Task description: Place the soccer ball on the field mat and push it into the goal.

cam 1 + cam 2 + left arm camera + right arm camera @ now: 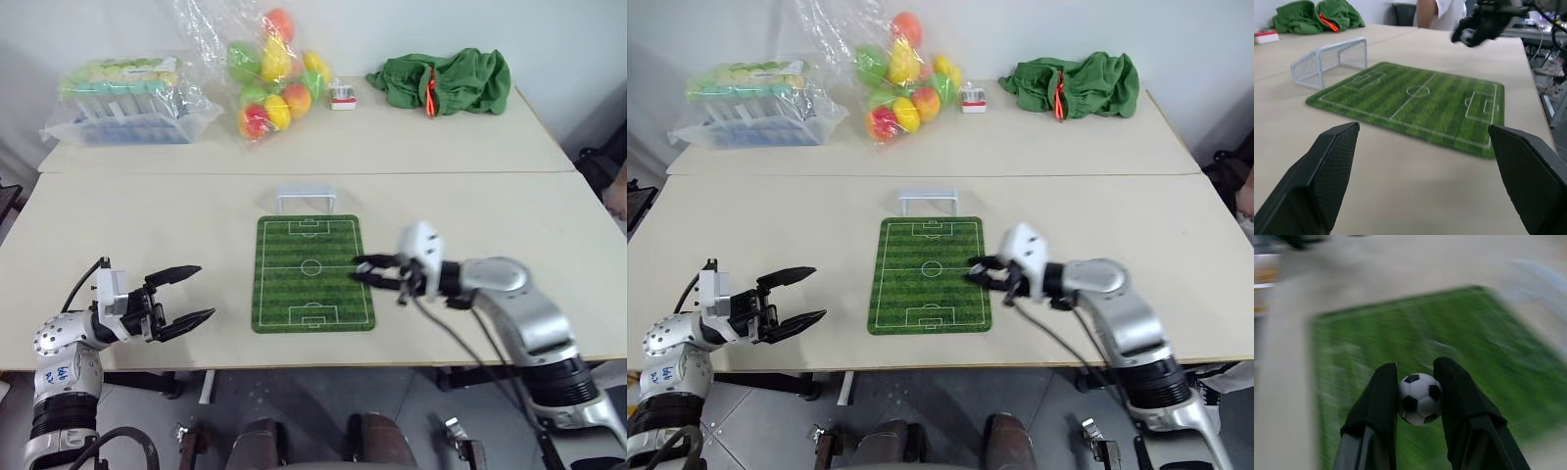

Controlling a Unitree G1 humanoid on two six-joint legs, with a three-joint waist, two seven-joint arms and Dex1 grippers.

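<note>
Pale tabletop (pixel 147 215) carries everything. Clamped between the right gripper's (pixel 1419 377) two fingers, the soccer ball (pixel 1419 398) hangs over the field mat's (pixel 294 284) right edge near the halfway line. From the mat, the goal (pixel 306 199) stands just past the far short end, so the push should run along the mat's long axis. The left gripper (pixel 184 294), fingers spread and empty, sits well left of the mat.
</note>
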